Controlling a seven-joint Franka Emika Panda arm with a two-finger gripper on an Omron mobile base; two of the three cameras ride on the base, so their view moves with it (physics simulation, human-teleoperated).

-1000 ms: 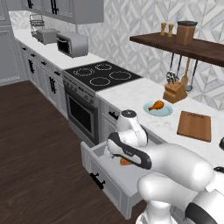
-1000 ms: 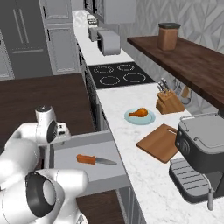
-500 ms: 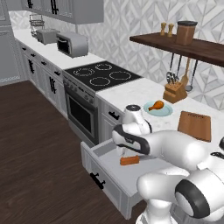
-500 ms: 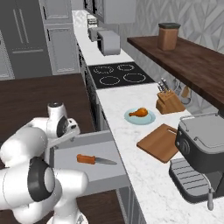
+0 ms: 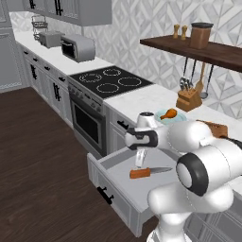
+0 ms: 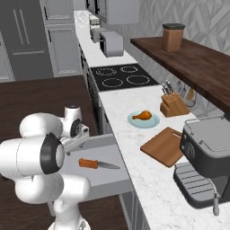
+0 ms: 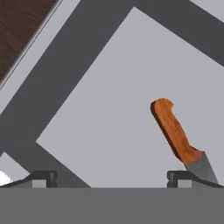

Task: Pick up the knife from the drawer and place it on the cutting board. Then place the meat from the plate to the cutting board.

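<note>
The drawer (image 5: 119,197) stands pulled open below the counter. On its floor lies the knife (image 5: 147,172), orange-brown handle to the left in the left base view. My gripper (image 5: 140,159) hangs open well above the drawer floor, beside the knife's handle and not touching it. In the hand view the knife (image 7: 176,133) lies at the right, its blade by my right fingertip (image 7: 181,177). The meat (image 6: 143,115) rests on the pale plate (image 6: 152,121) on the counter. Next to it lies the cutting board (image 6: 165,146), bare.
A knife block (image 6: 174,105) stands behind the plate by the wall. A dark coffee machine (image 6: 204,155) sits right of the board. The stove (image 5: 109,82) is left of the drawer. A wooden shelf (image 6: 193,56) overhangs the counter.
My hand has swung in from the drawer's front edge to over its floor, close to the knife's handle. The knife, meat and board have not moved.
</note>
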